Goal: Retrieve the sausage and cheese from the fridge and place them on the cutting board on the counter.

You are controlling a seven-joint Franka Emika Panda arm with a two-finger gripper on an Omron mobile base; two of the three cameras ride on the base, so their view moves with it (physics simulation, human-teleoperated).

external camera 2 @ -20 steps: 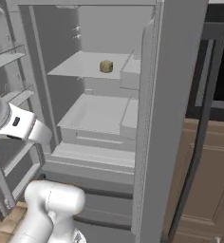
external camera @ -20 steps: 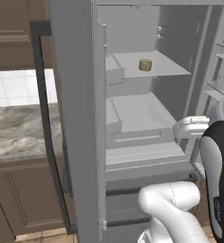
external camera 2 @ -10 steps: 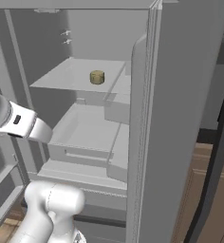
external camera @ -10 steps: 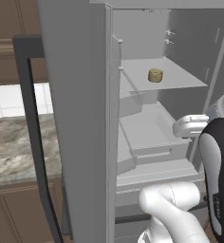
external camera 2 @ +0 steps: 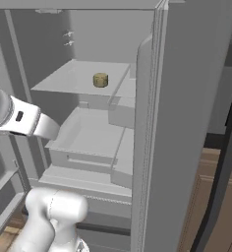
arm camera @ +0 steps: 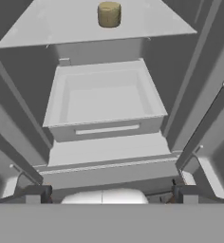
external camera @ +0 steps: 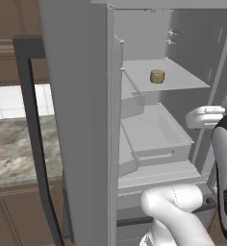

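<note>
You've got the gripper (arm camera: 109, 192) at the bottom of the hand view, w/ its two dark fingertips (arm camera: 37, 193) set wide apart, so it's open and holding nothing. It sits in front of the open fridge (external camera: 86, 120), facing the interior, low relative to the shelves.

Next in from the tips you see a flat pale ledge, then a pulled-out grey drawer (arm camera: 104, 102) w/ a bare inside; same drawer (external camera: 154, 137) shows mid-height in the left base view.

Above and behind the drawer is the upper shelf (arm camera: 47, 26). The cheese (arm camera: 109, 14) stands upright on it, roughly mid-shelf, nearer the front edge than the back, apart from the side walls. It's the tan puck (external camera: 157, 76) in the left base view and (external camera 2: 101, 79) in the right base view.

Left of the fridge door, the marbled counter (external camera: 14, 149) runs along above brown cabinets.
</note>
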